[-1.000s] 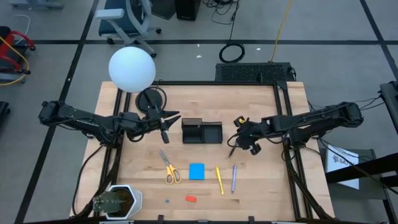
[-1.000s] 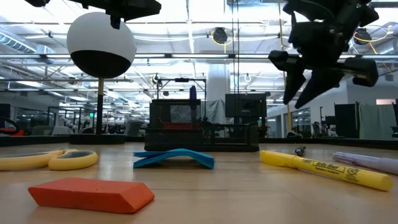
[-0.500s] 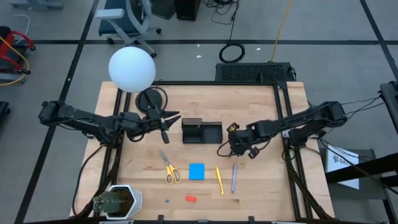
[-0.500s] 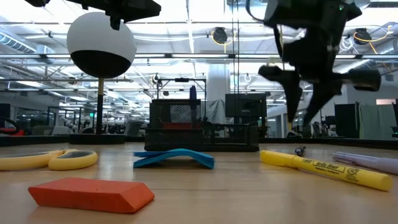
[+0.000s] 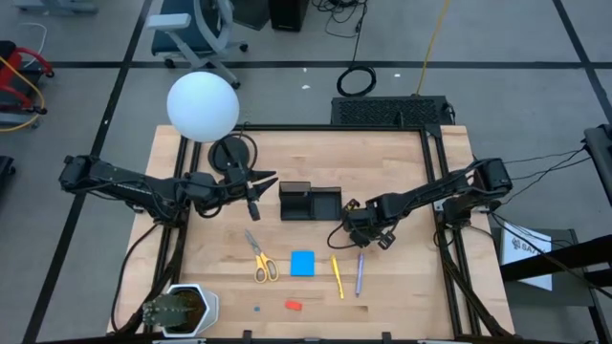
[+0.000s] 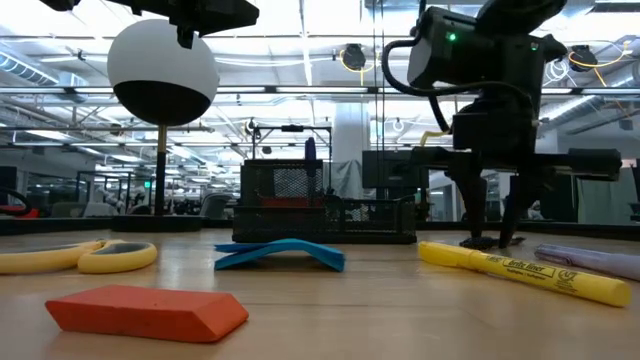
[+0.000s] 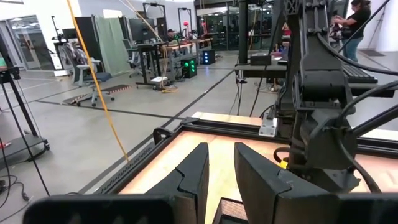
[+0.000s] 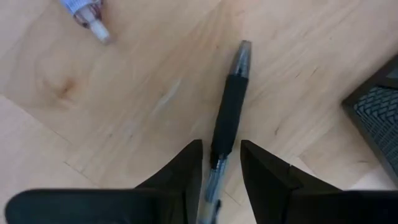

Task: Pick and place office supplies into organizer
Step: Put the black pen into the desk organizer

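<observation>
My right gripper (image 5: 347,229) points down at the table just right of the black organizer (image 5: 310,202). It is open, and its fingers (image 8: 186,168) stand on either side of a dark pen (image 8: 227,112) lying flat on the wood; their tips (image 6: 490,238) are at table height. Whether they touch the pen I cannot tell. Yellow scissors (image 5: 260,258), a blue note pad (image 5: 302,263), a yellow marker (image 5: 337,275), a purple pen (image 5: 360,272) and a red eraser (image 5: 293,305) lie toward the near edge. My left gripper (image 5: 260,189) hovers level, left of the organizer, slightly open and holding nothing.
A lamp with a white globe (image 5: 203,105) and a round black base (image 5: 232,150) stands at the far left. A pot (image 5: 177,311) sits at the near left corner. The organizer's corner (image 8: 379,106) is close beside the right gripper.
My right gripper has sunk to the table and moved slightly toward the near edge, tipping from a slant to nearly straight down, so that its fingers now straddle the dark pen. The gap between its fingers is unchanged.
</observation>
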### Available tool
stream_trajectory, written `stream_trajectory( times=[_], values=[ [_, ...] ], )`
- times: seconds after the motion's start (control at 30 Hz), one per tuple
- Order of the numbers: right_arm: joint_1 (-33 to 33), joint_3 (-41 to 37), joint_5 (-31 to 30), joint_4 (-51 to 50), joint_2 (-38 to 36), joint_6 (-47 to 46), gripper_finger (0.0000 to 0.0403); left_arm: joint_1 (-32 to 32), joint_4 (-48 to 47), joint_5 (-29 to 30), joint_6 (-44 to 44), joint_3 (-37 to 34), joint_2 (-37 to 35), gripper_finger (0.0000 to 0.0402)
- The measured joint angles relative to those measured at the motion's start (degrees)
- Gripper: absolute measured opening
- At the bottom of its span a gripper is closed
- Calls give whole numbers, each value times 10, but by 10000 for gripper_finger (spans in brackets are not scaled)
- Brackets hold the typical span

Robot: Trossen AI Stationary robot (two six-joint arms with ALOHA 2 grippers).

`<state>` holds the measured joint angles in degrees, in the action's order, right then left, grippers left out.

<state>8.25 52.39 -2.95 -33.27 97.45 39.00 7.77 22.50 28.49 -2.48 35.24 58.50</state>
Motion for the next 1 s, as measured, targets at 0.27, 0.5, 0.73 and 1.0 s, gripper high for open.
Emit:
stream_trajectory(
  times=[0.27,0.5,0.73,1.0],
  values=[
    [0,-2,9,0,7,-2,66,0,0,0,0,0,0,83],
    [-1,-2,22,9,-12,-6,19,0,0,0,0,0,0,83],
    [0,-5,1,9,-38,-3,19,0,0,0,1,0,0,83],
    [0,-5,-12,16,-99,-13,19,0,0,0,2,0,0,83]
  ],
)
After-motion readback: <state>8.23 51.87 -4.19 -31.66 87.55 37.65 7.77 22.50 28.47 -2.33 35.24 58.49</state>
